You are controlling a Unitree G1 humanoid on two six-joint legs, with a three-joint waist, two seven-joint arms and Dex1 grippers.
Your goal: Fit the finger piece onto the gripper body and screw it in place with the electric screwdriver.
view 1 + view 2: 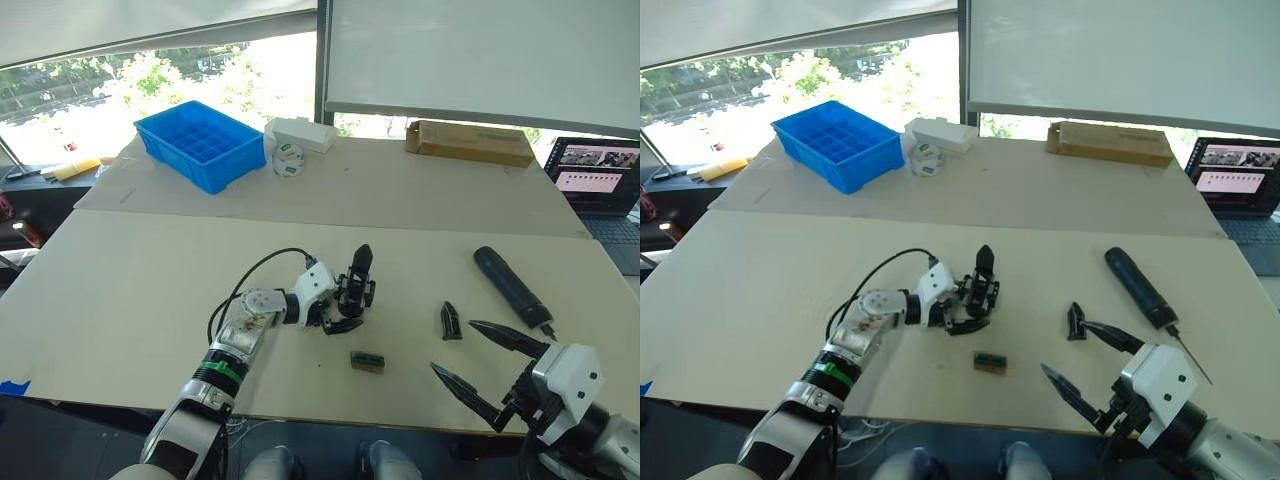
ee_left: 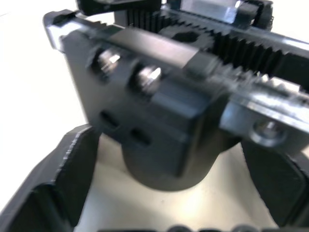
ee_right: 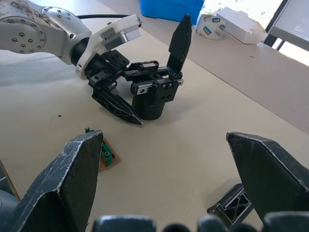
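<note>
The gripper body (image 1: 356, 287) stands upright on the near table, a black round base with toothed clamp parts and one pointed finger sticking up. My left gripper (image 1: 340, 318) is opening around its round base (image 3: 148, 108), one finger on each side. The finger piece (image 1: 451, 320), a small black claw, lies flat on the table to the right. My right gripper (image 1: 452, 345) hovers open just in front of it, fingers spread wide, and the piece (image 3: 231, 205) lies near the tip of one finger. Beyond it, to the right, lies the electric screwdriver (image 1: 510, 285), its metal bit pointing toward me.
A small green-and-brown part (image 1: 367, 361) lies in front of the gripper body, near the table's front edge. On the far table sit a blue bin (image 1: 200, 145), a white box (image 1: 300, 133), a tape roll (image 1: 288, 160) and a cardboard box (image 1: 468, 142). A laptop (image 1: 598, 170) is far right.
</note>
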